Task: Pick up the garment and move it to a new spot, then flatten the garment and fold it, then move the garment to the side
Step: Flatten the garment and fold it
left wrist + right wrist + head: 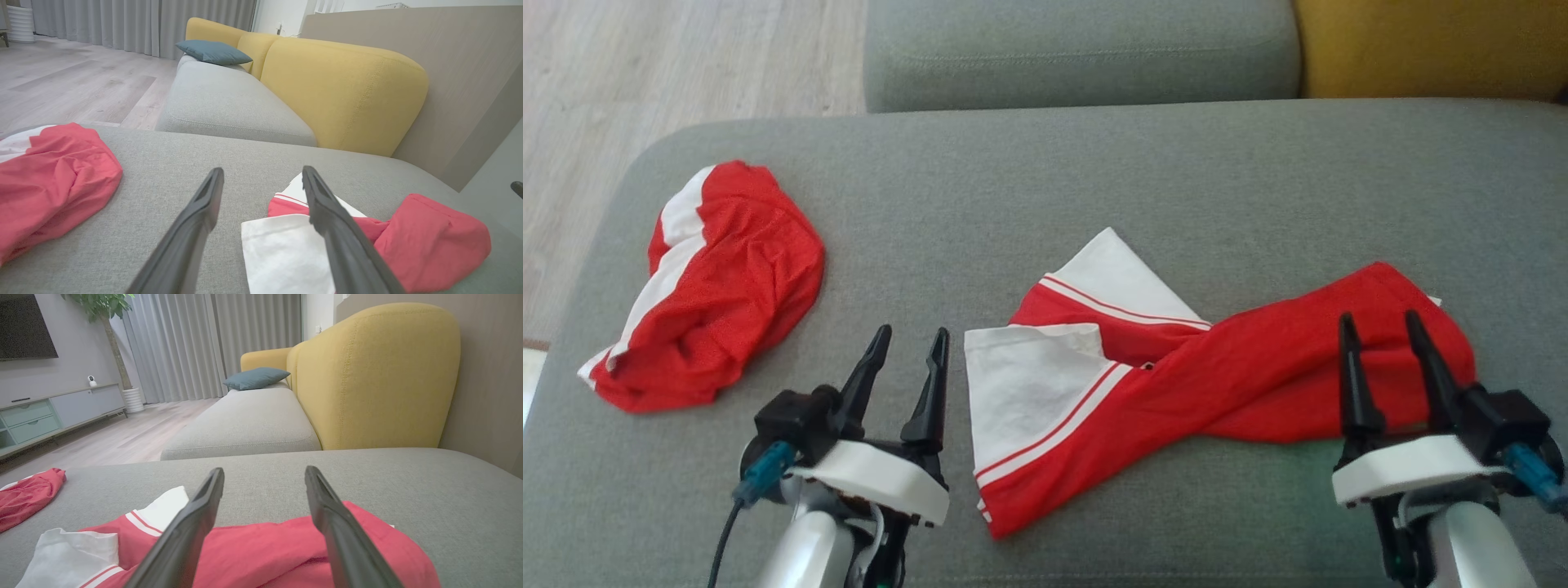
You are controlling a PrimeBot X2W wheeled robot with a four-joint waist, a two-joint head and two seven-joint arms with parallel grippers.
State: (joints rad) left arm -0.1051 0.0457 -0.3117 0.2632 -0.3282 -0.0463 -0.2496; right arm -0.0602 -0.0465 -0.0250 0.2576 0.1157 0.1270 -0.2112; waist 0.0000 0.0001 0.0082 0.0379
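Grey sofa seat (1094, 180) fabric carries everything. The garment (1176, 384) lies on it a little right of the middle, near the front edge. It is a red piece twisted along its length, with two white panels edged in thin red and white stripes at its left end and a bunched red mass at its right end.

The right gripper (1379, 317) stands at that red end with its two dark fingers spread wide and nothing between them. In the right wrist view the red cloth runs under both fingers. Whether the tips touch the cloth cannot be told.

The left gripper (912, 332) is just beside the nearer white panel, on its left, over bare grey fabric. Its fingers are also spread wide and hold nothing. In the left wrist view its right finger crosses in front of the white panel.

Well apart to the left, near the seat's rounded corner, lies a second red garment (719, 286) with a white band, crumpled into a heap.

Beyond the seat are another grey cushion (1078, 49) and a yellow backrest (1429, 49), with pale wooden floor (686, 57) to the left. A blue pillow (214, 52) rests farther along the sofa, and grey curtains (196, 347) hang behind it.
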